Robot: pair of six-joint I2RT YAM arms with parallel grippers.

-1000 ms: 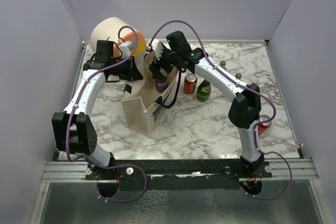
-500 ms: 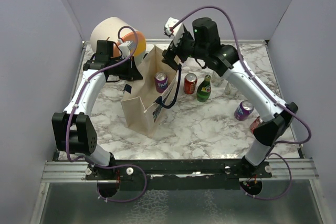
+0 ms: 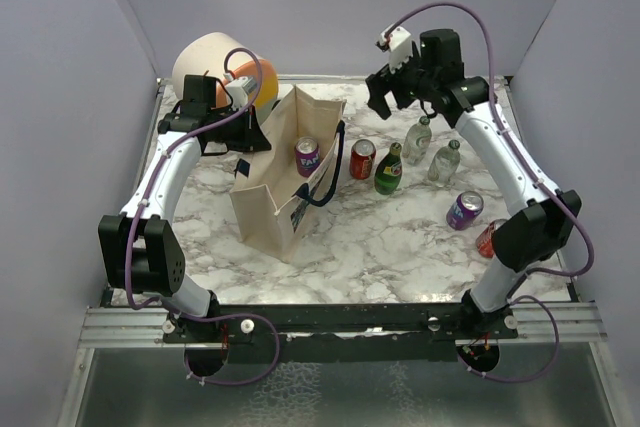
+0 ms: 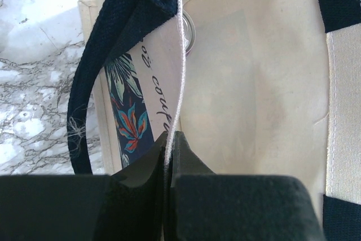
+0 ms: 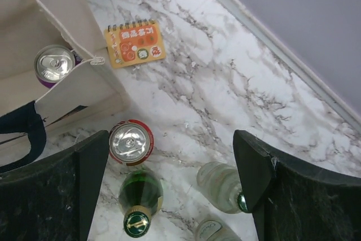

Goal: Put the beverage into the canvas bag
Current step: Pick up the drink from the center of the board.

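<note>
The beige canvas bag (image 3: 272,197) with navy handles stands open left of centre. A purple beverage can (image 3: 307,155) stands upright inside it; it also shows in the right wrist view (image 5: 54,65). My left gripper (image 3: 256,134) is shut on the bag's far-left rim; in the left wrist view (image 4: 169,146) the jaws pinch the white stitched edge next to a navy handle (image 4: 84,111). My right gripper (image 3: 387,97) is open and empty, raised over the back right of the table, well away from the bag. The right wrist view (image 5: 171,139) shows a red can, a green bottle and clear bottles on the marble between its fingers.
A red can (image 3: 362,159), a green bottle (image 3: 388,169) and two clear bottles (image 3: 418,134) (image 3: 444,161) stand right of the bag. A purple can (image 3: 464,210) and a red can (image 3: 487,238) lie near the right arm. A cream-and-orange drum (image 3: 205,62) is back left. An orange notebook (image 5: 135,43) lies behind the bag.
My right gripper let go of the purple can inside the bag, opened, then rose and swung right toward the back. The left gripper kept its hold on the rim.
</note>
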